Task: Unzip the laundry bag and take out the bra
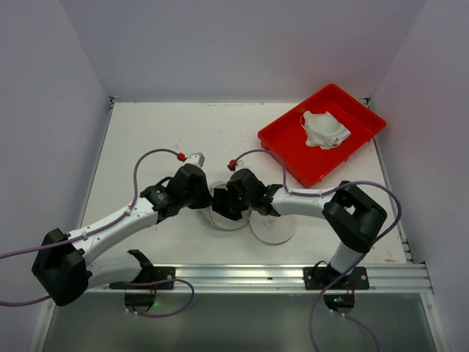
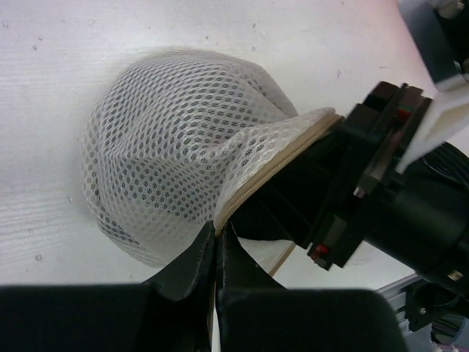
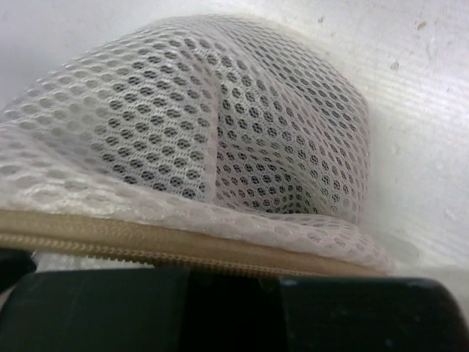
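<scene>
From above, the laundry bag (image 1: pixel 233 218) is lying mid-table, wedged between the two arms. The left gripper (image 1: pixel 207 199) is meeting it from the left and the right gripper (image 1: pixel 229 202) from the right, equally near.

In the left wrist view, the left gripper (image 2: pixel 218 238) is pinching the bag's zip edge (image 2: pixel 272 170), fingers shut. The mesh dome is bulging beyond them, and the zip edge is running rightward over the right gripper (image 2: pixel 293 209).

In the right wrist view, the zip edge (image 3: pixel 183 249) is lying crosswise just over the right gripper (image 3: pixel 227 297), mesh rising beyond; how wide its fingers are standing I cannot tell
</scene>
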Robot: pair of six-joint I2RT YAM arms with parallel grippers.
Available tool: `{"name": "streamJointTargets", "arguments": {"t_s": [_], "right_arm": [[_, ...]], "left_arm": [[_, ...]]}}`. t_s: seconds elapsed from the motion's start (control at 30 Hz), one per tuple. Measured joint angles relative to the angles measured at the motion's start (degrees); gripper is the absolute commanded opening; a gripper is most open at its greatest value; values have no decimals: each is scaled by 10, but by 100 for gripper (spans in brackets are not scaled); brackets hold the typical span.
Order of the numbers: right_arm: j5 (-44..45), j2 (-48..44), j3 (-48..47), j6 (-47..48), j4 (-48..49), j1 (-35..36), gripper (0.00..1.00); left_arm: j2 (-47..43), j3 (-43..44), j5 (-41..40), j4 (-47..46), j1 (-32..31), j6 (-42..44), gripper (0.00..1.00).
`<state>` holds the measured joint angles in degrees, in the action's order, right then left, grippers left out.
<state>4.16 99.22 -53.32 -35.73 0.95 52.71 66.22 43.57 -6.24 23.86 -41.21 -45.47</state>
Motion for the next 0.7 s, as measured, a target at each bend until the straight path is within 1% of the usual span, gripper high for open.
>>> {"name": "streamJointTargets", "arguments": {"t_s": [0.03,0.13,0.23,0.37,0.47,0.53,0.7], "right_arm": [[-4,-7,4,1,-1,0,0],[-15,-52,31,10,-7,0,0],[-40,-127,63,31,-10,0,0],[-112,-246,85,67,-9,0,0],[-178,-310,85,91,-9,0,0],[-204,-345,88,98,-9,0,0],[-210,-447,103,101,-12,-8,0]], "left_arm": [[1,-1,-1,0,0,0,0],[5,-2,-3,1,0,0,0],[10,-2,-5,1,0,0,0],[23,2,-9,8,0,0,0],[28,9,-13,11,0,0,0],[28,12,-14,11,0,0,0],[28,12,-12,9,0,0,0]]}}
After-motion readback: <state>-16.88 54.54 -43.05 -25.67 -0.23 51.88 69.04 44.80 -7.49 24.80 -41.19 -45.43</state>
